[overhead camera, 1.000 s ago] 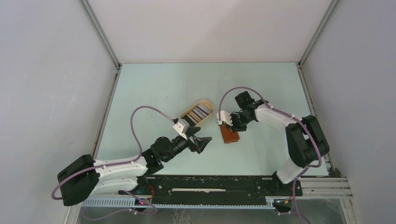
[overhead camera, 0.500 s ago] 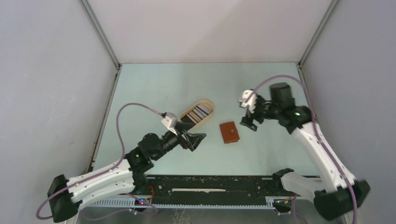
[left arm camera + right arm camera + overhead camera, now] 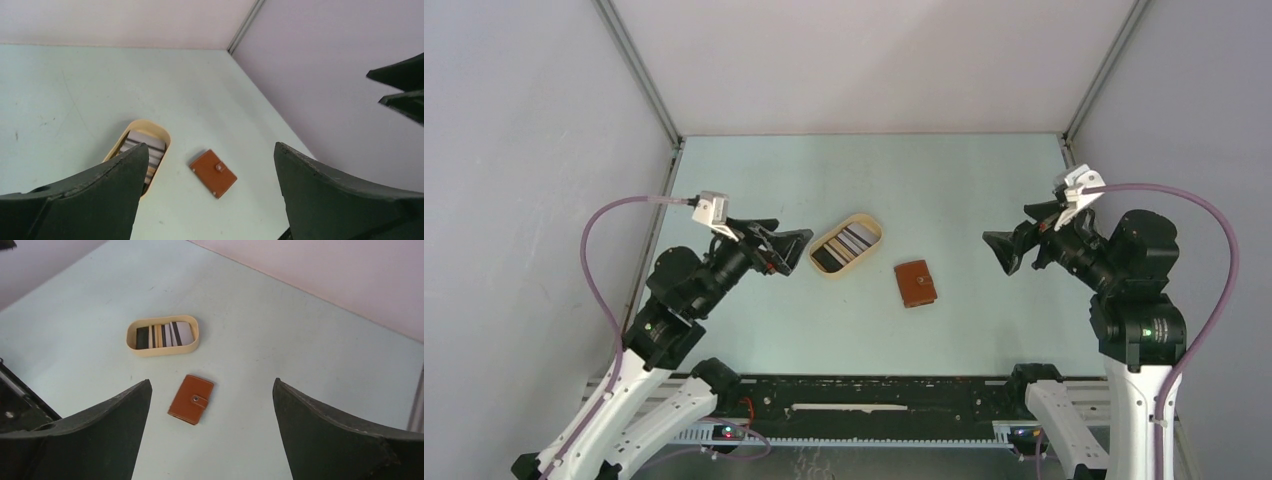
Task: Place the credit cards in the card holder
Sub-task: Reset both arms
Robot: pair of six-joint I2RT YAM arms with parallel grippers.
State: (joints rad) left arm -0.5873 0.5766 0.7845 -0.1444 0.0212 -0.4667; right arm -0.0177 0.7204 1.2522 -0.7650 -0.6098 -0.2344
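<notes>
The card holder point(image 3: 915, 283) is a reddish-brown wallet lying flat on the table, its tab snapped shut. It also appears in the left wrist view point(image 3: 213, 173) and the right wrist view point(image 3: 190, 399). Several striped credit cards point(image 3: 849, 243) point(image 3: 145, 145) point(image 3: 165, 335) lie in the oval tan tray point(image 3: 871, 218) to its upper left. My left gripper point(image 3: 796, 250) point(image 3: 210, 147) hangs open and empty above the table, left of the tray. To the right of the card holder, my right gripper point(image 3: 1014, 235) point(image 3: 212, 380) is also raised, open and empty.
The tan tray's rim point(image 3: 150, 124) point(image 3: 162, 351) stands close to the card holder. Grey walls enclose the table on the left, back and right. The tips of the right gripper point(image 3: 400, 85) show at the right edge of the left wrist view.
Both arms have pulled up and outward from the table's middle. The right gripper, shut at the card holder a second ago, has opened and left it lying on the table.
</notes>
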